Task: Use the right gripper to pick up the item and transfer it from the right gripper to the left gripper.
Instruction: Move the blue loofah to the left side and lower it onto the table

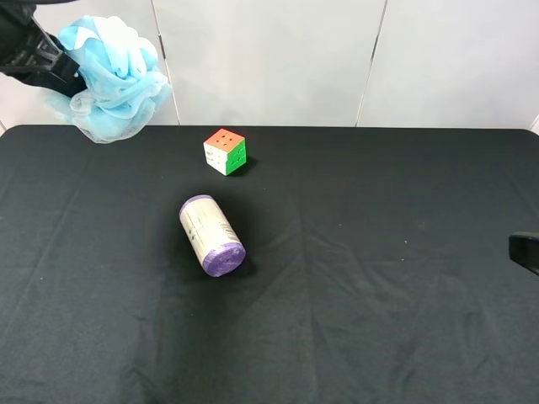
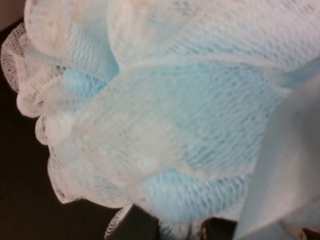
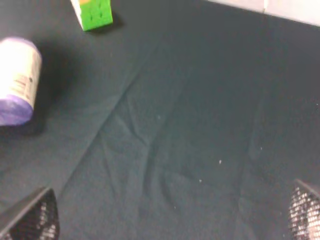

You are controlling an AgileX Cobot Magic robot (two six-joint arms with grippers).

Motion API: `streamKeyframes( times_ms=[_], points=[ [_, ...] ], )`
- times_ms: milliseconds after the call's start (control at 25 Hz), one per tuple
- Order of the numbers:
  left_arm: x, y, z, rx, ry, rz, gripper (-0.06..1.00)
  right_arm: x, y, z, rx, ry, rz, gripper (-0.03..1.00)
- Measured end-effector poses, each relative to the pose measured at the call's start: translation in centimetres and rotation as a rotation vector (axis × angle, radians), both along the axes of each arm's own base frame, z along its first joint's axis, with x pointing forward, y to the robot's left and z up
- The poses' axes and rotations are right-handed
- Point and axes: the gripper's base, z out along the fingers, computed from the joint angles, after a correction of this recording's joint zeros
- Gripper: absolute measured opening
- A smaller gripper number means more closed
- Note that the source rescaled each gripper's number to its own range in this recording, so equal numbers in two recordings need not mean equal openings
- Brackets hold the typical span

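Observation:
The light blue mesh bath pouf hangs high at the far left, above the table's back edge. My left gripper is shut on it from the left, with its fingertips buried in the mesh. The pouf fills the left wrist view. My right gripper is open and empty, its speckled fingertips wide apart high over the black cloth. Only a black bit of the right gripper shows at the right edge of the exterior high view, far from the pouf.
A multicoloured puzzle cube stands at the back centre-left and shows in the right wrist view. A white cylinder with a purple cap lies on its side in front of the cube and shows in the right wrist view. Black cloth covers the table.

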Motion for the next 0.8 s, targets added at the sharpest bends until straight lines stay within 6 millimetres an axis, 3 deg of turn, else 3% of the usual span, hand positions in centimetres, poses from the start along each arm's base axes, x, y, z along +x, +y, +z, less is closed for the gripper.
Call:
streamKeyframes(
  times_ms=[440, 800],
  points=[
    [0.0, 0.0, 0.0, 0.000, 0.000, 0.000, 0.00, -0.6, -0.3, 0.3, 0.060, 0.093, -0.057, 1.00],
    [0.0, 0.0, 0.0, 0.000, 0.000, 0.000, 0.00, -1.2, -0.9, -1.0, -0.032, 0.220, -0.091, 1.00]
  ],
)
